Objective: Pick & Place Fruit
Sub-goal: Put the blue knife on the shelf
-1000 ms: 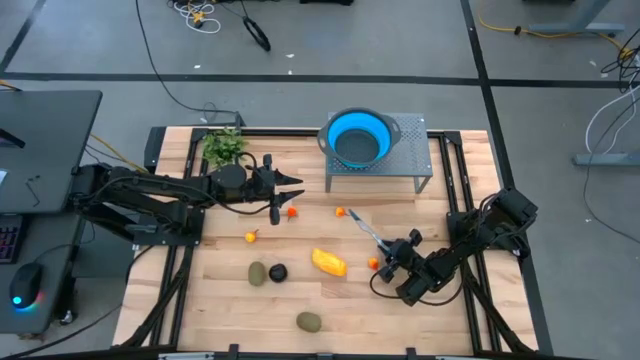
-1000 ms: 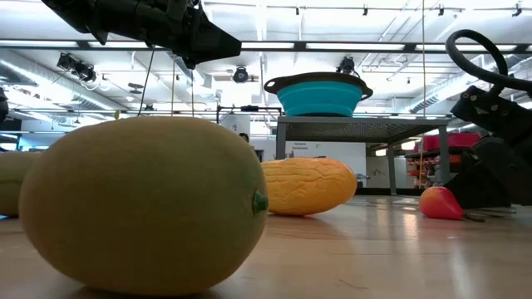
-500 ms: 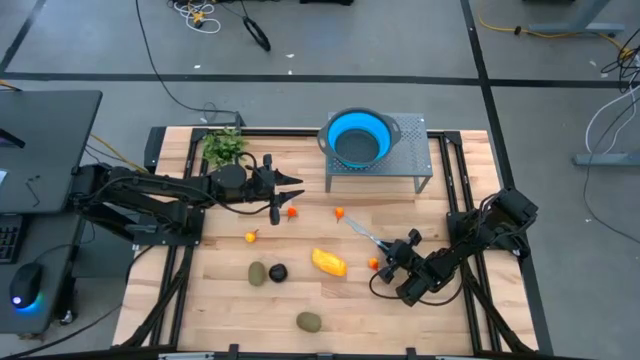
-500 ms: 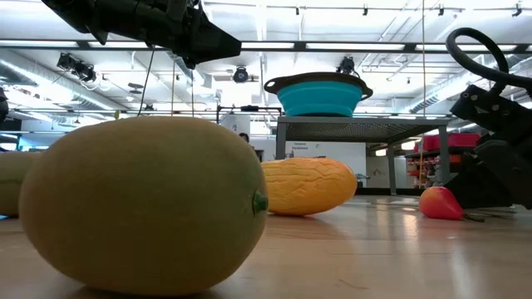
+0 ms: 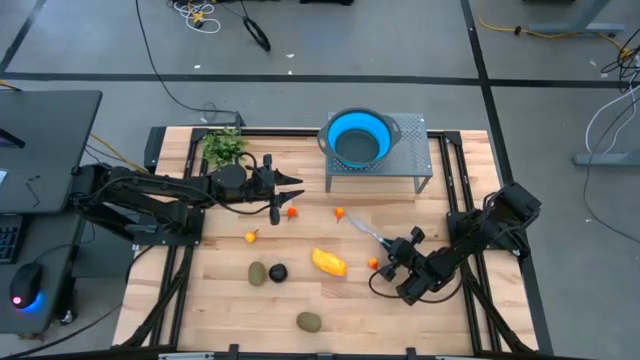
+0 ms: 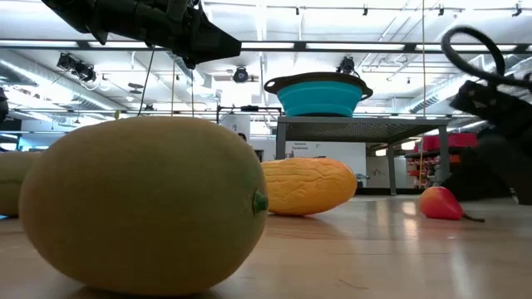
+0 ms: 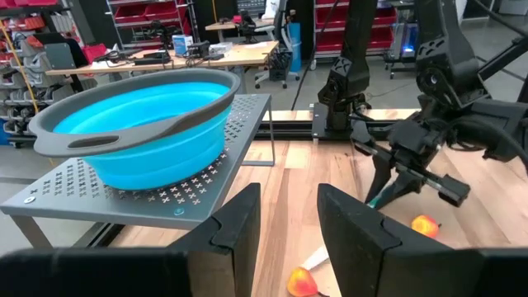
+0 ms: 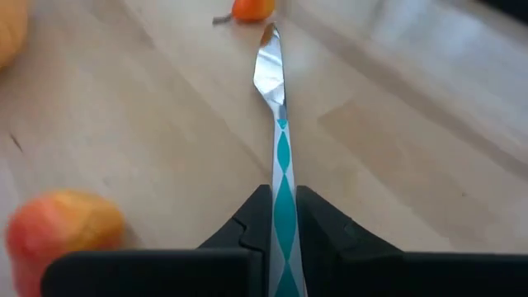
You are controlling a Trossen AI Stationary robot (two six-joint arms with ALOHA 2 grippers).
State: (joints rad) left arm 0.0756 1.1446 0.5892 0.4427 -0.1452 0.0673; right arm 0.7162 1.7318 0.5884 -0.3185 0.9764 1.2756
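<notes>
My right gripper [image 5: 397, 258] is low over the table's right part, shut on a thin utensil [image 5: 368, 234] with a teal-diamond handle and a silver blade. A small orange-red fruit [image 5: 373, 264] lies on the wood just beside it, also seen in the right wrist view [image 8: 62, 227]. More small orange-red fruits [image 5: 340, 212] [image 5: 291, 212] [image 5: 250, 236], the yellow-orange piece [image 5: 329, 262], two olive ovals [image 5: 257, 273] [image 5: 309, 321] and a blackish round [image 5: 278, 272] lie on the table. My left gripper [image 5: 290, 185] hovers open at the far left, with nothing between its fingers [image 7: 239, 219]. My right gripper pinches the utensil's patterned handle [image 8: 281, 165] between its two fingers [image 8: 252, 219]. The fingers slant down from the table's near right and lie along the utensil. The blade [image 8: 270, 70] sticks out ahead toward the far left; I cannot tell whether its tip touches the wood.
A blue collapsible bowl [image 5: 358, 138] sits on a grey perforated stand [image 5: 408, 150] at the far middle. A leafy green sprig [image 5: 223, 147] lies at the far left corner. Black rails [image 5: 470, 300] run along both table sides.
In the low view my right gripper has risen a little off the table, still with the utensil. The fruits lie where they were.
</notes>
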